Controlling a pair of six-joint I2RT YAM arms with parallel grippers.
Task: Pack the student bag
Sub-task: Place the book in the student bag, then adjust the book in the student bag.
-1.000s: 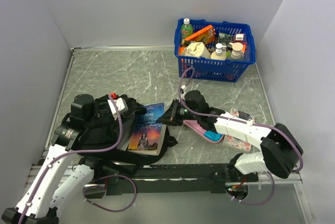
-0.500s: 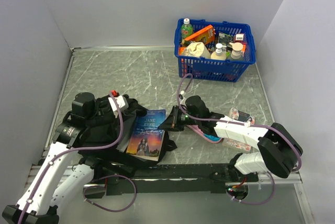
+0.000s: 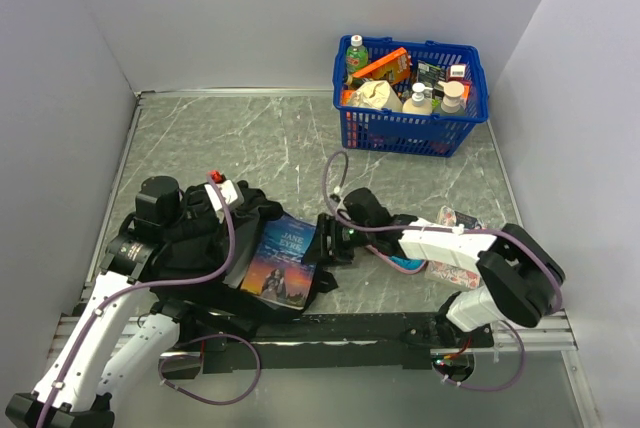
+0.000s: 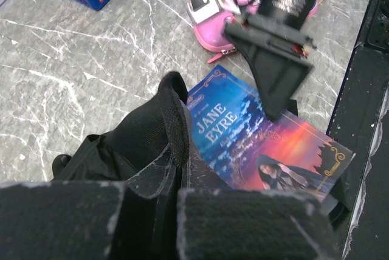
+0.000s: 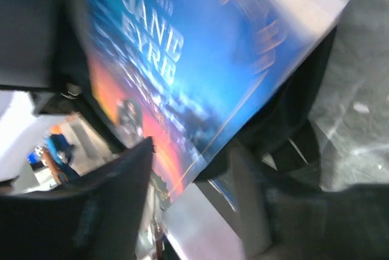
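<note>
**Position.** The student bag (image 3: 190, 238) lies slumped at the near-left corner of the desk (image 3: 250, 138), with its mouth facing the middle of the near edge. A paperback book (image 3: 283, 260) rests tilted on the bag's right side. Its upper end leans on the raised rim and its lower end lies on a strap.

**Tool state.**
- The left tool (image 4: 179, 190) is pressed together on a fold of the bag's rim and holds that rim up.
- The right tool (image 4: 275, 99) is spread. Its fingers sit on either side of the book's right-hand edge, with a visible gap, so treat the book as unclamped.

**Handling.**
- The bag is soft fabric with no frame. Expect it to sag, fold and drag across the desk rather than stand up.
- It looks light while nearly unfilled, so a push on the book will probably move the bag as well.
- Hold the bag by its stitched rim or a strap. Loose panel cloth will bunch and slip.
- Keep the rim lifted so the mouth stays open.
- The book is stiff with a glossy cover, so guard against it sliding off the rim onto the desk.
</note>
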